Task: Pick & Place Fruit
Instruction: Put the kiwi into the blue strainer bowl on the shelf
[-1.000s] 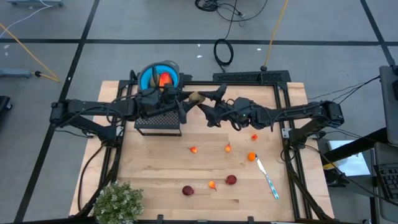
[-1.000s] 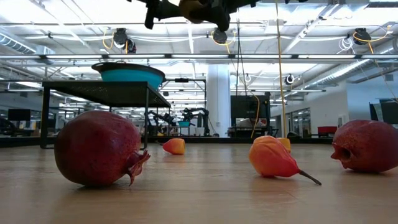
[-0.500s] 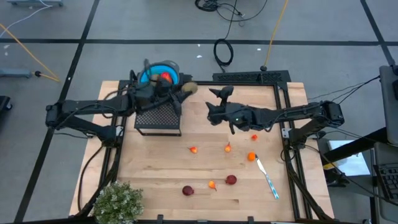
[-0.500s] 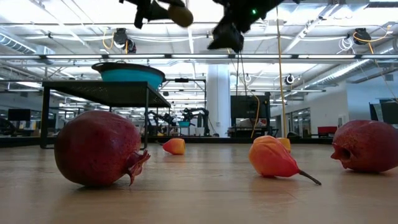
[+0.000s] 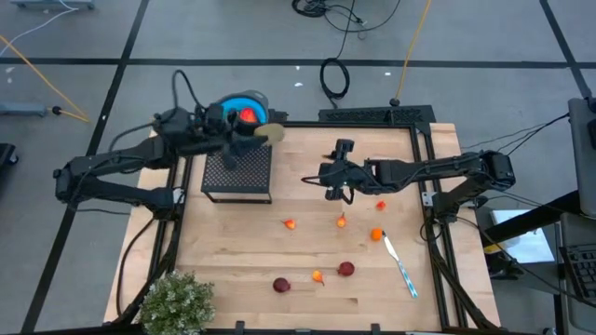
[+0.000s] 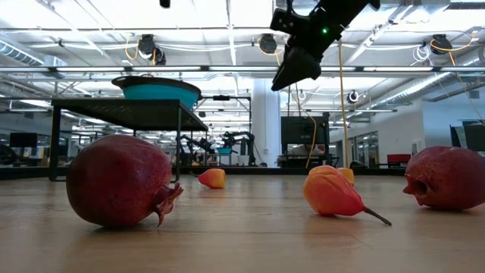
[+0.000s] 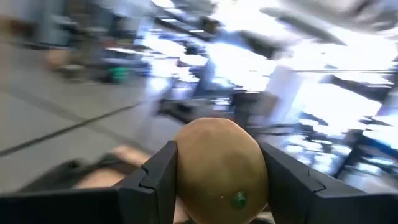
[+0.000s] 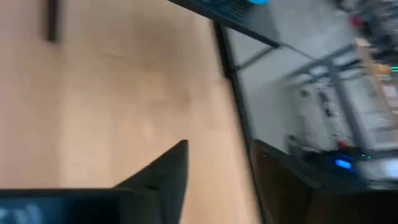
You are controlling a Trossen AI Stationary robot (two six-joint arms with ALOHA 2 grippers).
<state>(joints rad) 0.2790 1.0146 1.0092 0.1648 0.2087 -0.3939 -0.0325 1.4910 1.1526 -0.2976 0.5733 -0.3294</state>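
Your blue bowl (image 5: pixel 244 110) on the black stand (image 5: pixel 238 174) held a red-orange fruit (image 5: pixel 248 115). Left tool (image 5: pixel 264 136) gripped the olive-brown oval (image 7: pixel 221 169) beside it; right tool (image 5: pixel 337 182) hovered mid-surface, grip unclear.

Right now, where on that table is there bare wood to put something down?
Free: the stretch between the black stand and the plant, and the far right corner beyond the right gripper. Crowded: the near middle and right, dotted with orange bits, two red balls and the utensil.
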